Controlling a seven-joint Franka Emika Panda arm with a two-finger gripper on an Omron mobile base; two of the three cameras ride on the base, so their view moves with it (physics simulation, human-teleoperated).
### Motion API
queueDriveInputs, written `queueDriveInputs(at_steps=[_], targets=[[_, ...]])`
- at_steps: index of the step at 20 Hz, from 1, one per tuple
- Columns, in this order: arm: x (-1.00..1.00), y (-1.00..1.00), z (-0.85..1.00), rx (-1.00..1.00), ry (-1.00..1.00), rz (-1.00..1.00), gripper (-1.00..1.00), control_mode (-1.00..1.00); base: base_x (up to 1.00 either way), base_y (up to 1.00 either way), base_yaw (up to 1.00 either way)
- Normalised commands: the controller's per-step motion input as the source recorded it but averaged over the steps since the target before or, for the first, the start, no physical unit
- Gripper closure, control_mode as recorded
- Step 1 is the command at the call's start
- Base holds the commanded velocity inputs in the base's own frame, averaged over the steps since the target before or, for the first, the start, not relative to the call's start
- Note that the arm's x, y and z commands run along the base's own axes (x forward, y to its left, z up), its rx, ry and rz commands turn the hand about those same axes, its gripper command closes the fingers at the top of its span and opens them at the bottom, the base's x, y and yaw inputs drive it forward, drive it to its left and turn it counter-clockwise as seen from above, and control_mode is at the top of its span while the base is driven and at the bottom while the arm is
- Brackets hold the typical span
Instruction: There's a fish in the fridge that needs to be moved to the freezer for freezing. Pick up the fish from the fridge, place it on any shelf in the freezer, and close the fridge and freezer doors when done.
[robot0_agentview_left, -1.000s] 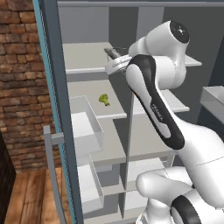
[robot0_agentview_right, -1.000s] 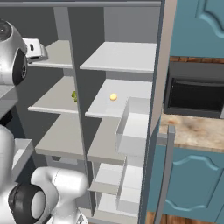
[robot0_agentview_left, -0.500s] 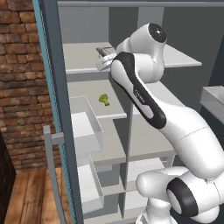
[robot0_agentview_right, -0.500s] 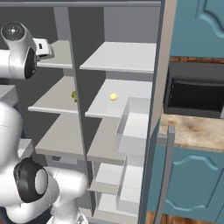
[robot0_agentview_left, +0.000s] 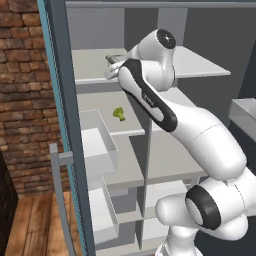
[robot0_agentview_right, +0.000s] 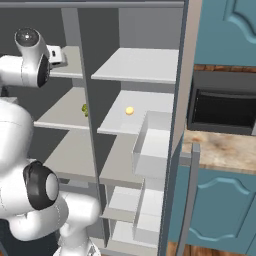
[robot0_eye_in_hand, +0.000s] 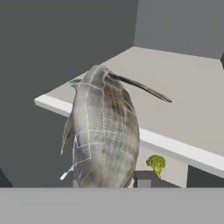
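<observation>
A grey fish (robot0_eye_in_hand: 104, 131) with a thin dark tail hangs in front of the hand camera, and my gripper (robot0_agentview_left: 111, 62) is shut on it. One dark fingertip (robot0_eye_in_hand: 145, 178) shows beside its belly. In the left base view the hand reaches over the front of the top shelf (robot0_agentview_left: 92, 64) of the freezer, the narrower left compartment. Seen from the hand, the fish hovers above that shelf's (robot0_eye_in_hand: 183, 100) near edge, apart from the board. The fridge (robot0_agentview_right: 135, 65) is the wider compartment on the right. Both doors stand open, the freezer door (robot0_agentview_left: 60, 125) at left and the fridge door (robot0_agentview_right: 182, 125) at right.
A green broccoli floret (robot0_agentview_left: 119, 114) lies on the freezer shelf below the hand. A small yellow ball (robot0_agentview_right: 129, 110) rests on a fridge shelf. Clear door bins (robot0_agentview_left: 97, 145) jut from the freezer door, and others (robot0_agentview_right: 152, 145) from the fridge door. A grey divider wall (robot0_agentview_left: 145, 150) separates the compartments.
The arm has reached forward with the fish, deeper in toward the freezer's top shelf. The grip stays shut.
</observation>
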Motion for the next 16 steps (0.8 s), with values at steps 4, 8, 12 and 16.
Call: queueDriveInputs(at_steps=[4,8,12,16], targets=[[0.61,0.14,-0.12,0.00,0.02,-0.02,1.00,-1.00,0.00,0.00,0.00],[0.55,0.11,-0.11,0.00,0.00,-0.01,1.00,-1.00,0.00,0.00,0.00],[0.52,0.09,-0.21,0.00,0.00,0.00,1.00,-1.00,0.00,0.00,0.00],[0.52,0.17,-0.23,0.00,0.00,0.00,1.00,-1.00,0.00,0.00,0.00]])
